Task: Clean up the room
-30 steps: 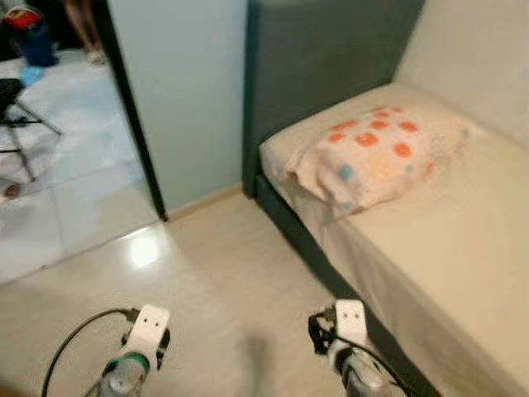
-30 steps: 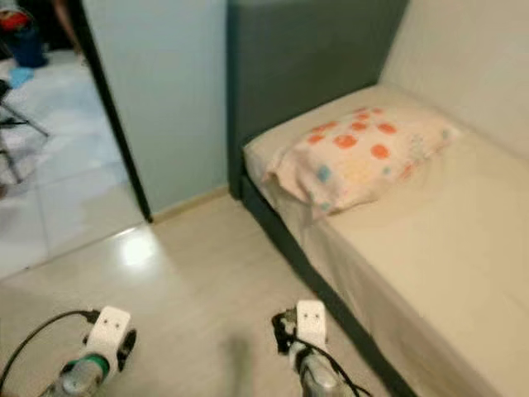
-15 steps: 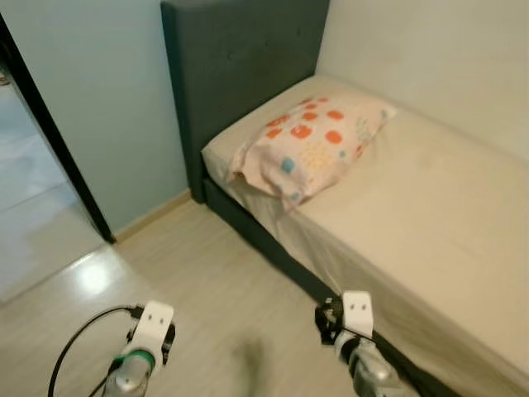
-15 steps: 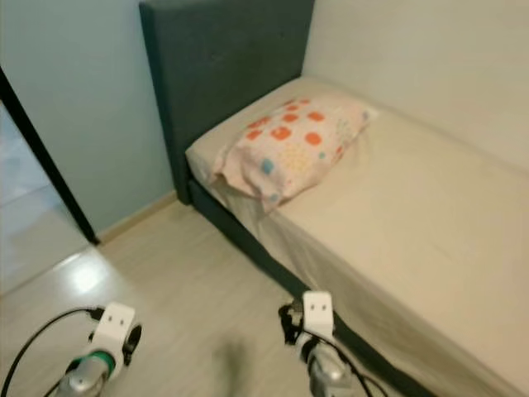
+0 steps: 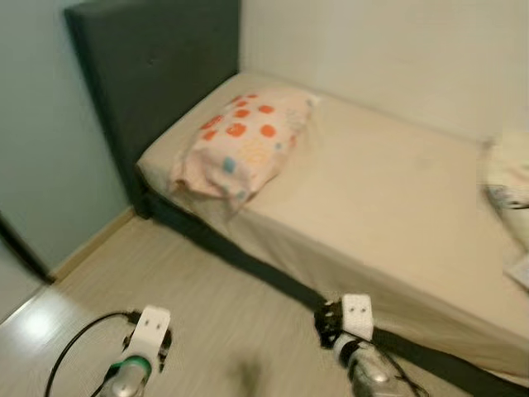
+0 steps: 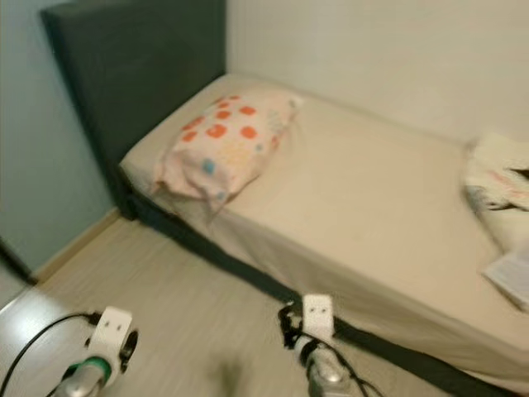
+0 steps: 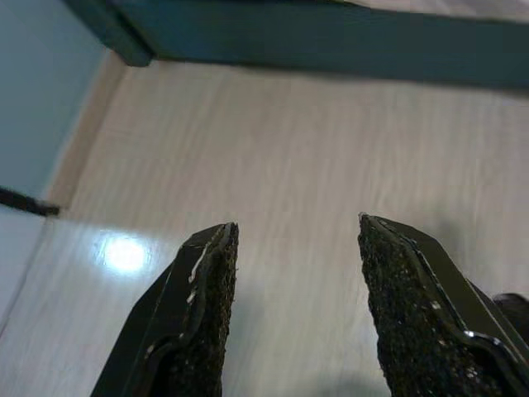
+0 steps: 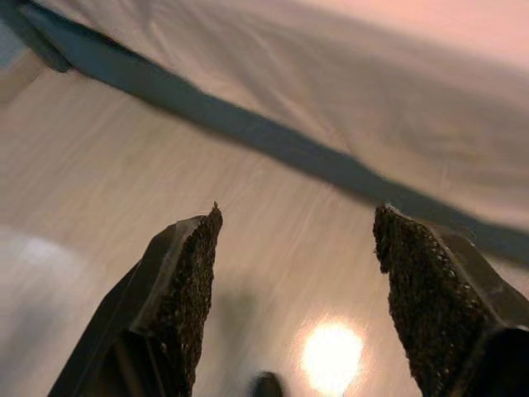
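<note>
A bed with a beige sheet and a dark headboard stands against the wall. A pillow with orange and blue spots lies at its head. Crumpled light bedding and a flat white item lie at the right end of the mattress. Both arms hang low over the wooden floor. My left gripper is open above bare floor. My right gripper is open too, close to the bed's dark base.
Pale wooden floor runs along the near side of the bed. A light blue wall stands on the left, with a dark door edge at its foot. A white wall backs the bed.
The camera has swung to the right: the doorway and tiled room have left the picture, the bed now spans the view, and the bedding at its right end has come into sight.
</note>
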Robot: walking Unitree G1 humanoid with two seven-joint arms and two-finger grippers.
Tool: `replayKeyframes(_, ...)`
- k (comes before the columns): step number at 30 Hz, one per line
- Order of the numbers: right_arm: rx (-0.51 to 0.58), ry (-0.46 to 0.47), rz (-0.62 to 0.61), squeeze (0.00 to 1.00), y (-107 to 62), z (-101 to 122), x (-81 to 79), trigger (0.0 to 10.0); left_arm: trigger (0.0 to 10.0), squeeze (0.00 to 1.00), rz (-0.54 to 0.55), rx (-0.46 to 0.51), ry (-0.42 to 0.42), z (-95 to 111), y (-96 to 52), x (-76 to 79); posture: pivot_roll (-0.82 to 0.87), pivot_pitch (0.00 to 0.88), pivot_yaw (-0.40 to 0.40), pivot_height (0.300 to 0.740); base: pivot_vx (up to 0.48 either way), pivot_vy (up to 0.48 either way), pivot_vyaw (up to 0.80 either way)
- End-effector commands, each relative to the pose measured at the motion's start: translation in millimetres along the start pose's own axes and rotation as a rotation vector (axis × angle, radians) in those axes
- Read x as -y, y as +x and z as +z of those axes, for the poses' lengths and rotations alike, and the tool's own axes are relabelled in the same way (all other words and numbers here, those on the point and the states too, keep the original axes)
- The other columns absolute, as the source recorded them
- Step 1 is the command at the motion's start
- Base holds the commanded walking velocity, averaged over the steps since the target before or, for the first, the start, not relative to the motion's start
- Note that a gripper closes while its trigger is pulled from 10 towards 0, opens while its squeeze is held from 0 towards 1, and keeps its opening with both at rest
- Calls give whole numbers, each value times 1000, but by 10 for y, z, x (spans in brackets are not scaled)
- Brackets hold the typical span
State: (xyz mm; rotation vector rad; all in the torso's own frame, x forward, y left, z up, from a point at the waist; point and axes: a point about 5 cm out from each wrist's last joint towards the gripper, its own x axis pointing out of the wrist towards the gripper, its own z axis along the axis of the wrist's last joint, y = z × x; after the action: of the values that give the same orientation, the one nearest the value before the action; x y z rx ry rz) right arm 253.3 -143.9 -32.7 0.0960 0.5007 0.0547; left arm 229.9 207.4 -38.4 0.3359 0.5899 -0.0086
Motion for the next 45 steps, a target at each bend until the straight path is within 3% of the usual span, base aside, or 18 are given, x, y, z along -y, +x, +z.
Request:
replayKeyframes(1, -21, 7, -23, 0, -18, -41, 63, 10000, 10000, 0, -2, -11, -11, -19, -5, 21, 93, 0, 37, 740, 0, 0, -800)
replayKeyframes(45, -22, 9, -52, 0, -10, -19, 111, 10000, 10000, 0, 15, -19, -19, -3, 22, -12, 86, 0, 35, 740, 0, 0, -800)
